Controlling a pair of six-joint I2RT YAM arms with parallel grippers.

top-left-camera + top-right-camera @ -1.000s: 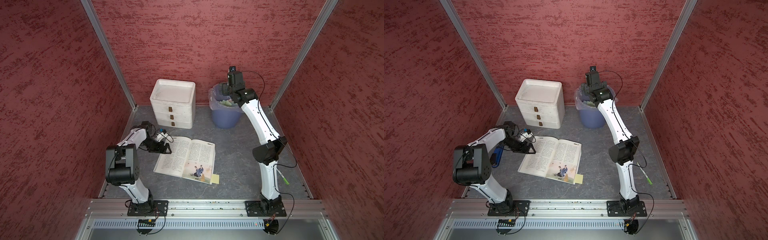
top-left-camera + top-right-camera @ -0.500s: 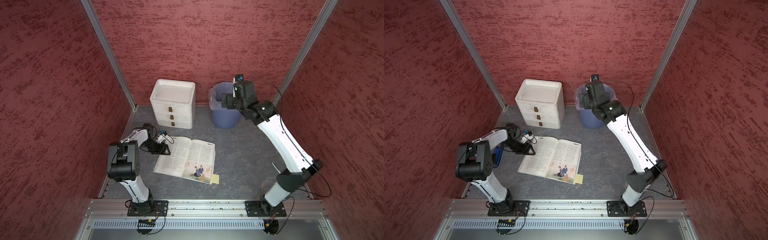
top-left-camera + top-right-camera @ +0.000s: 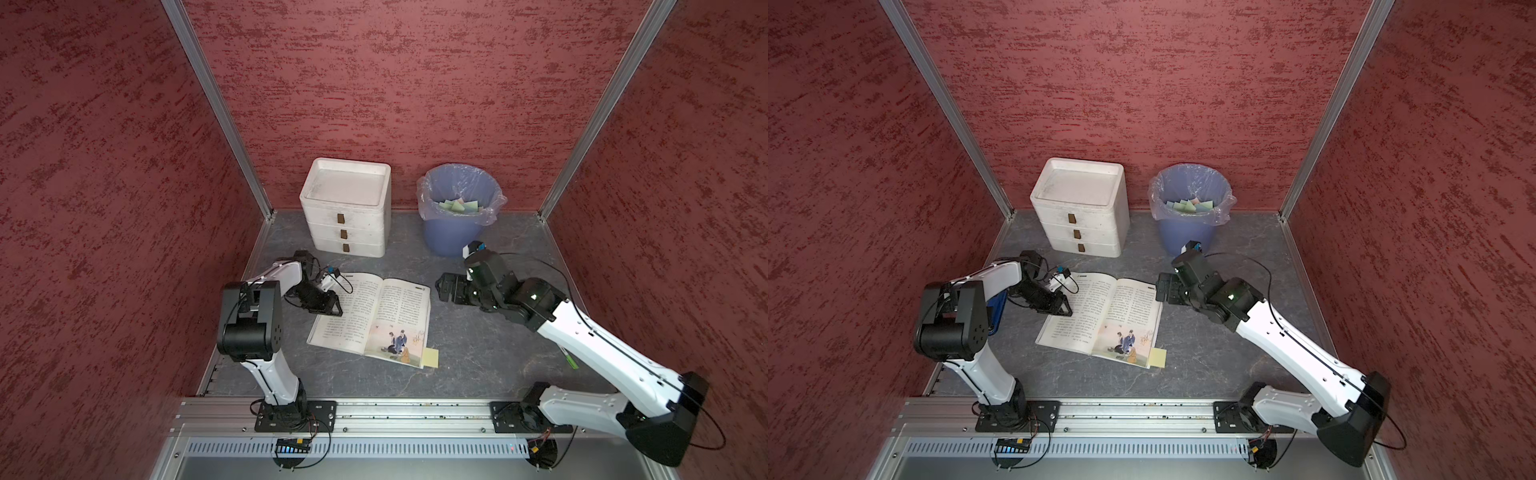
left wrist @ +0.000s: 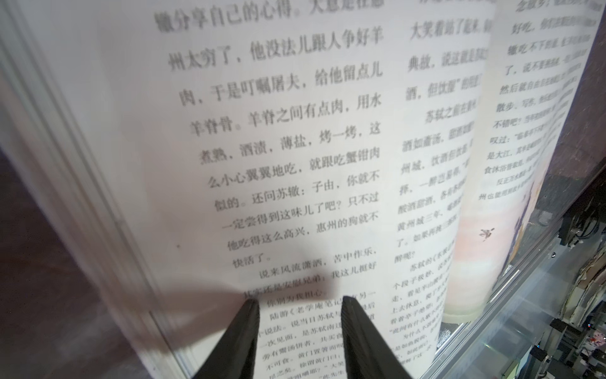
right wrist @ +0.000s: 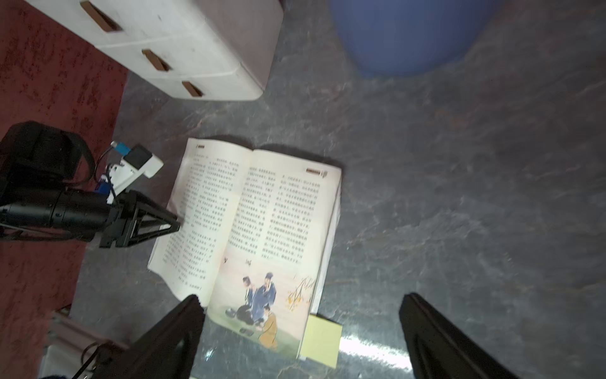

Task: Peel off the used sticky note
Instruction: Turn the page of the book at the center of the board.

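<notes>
An open book (image 3: 374, 316) lies on the grey floor. A yellow sticky note (image 3: 430, 357) juts out from its near right corner and also shows in the right wrist view (image 5: 321, 339). My left gripper (image 3: 337, 305) sits low at the book's left edge. In the left wrist view its fingers (image 4: 298, 303) stand a small gap apart over the left page, with nothing between them. My right gripper (image 3: 444, 289) hovers wide open beside the book's far right corner. In its wrist view the right gripper (image 5: 301, 298) looks down on the book (image 5: 255, 223) and the note.
A white three-drawer unit (image 3: 347, 208) stands at the back. To its right is a blue bin (image 3: 457, 232) with a plastic liner and several discarded notes inside. A green pen (image 3: 569, 359) lies on the floor under the right arm. Red walls close in three sides.
My right arm has swung down from over the bin to hover beside the book's far right corner. My left gripper's jaws have narrowed at the book's left edge.
</notes>
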